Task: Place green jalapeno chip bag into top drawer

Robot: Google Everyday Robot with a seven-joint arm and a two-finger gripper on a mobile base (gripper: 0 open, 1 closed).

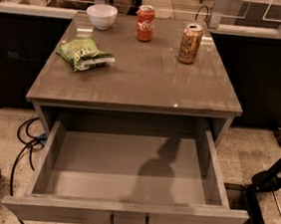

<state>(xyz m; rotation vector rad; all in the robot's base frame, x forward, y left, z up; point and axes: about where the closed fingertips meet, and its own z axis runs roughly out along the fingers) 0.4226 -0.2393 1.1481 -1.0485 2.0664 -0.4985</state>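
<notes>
The green jalapeno chip bag [84, 53] lies flat on the left side of the grey table top [149, 80], in front of the white bowl. The top drawer [50, 157] is pulled fully open below the table top, and its grey inside holds nothing but a shadow. Its dark loop handle [129, 223] shows at the bottom edge. The gripper is out of view; only an arm-like shadow falls in the drawer.
A white bowl [101, 16], a red Coca-Cola can [145, 23] and a gold soda can [190, 43] stand along the back of the table top. Black cables [24, 142] lie on the floor at left. A dark metal frame [271, 198] stands at right.
</notes>
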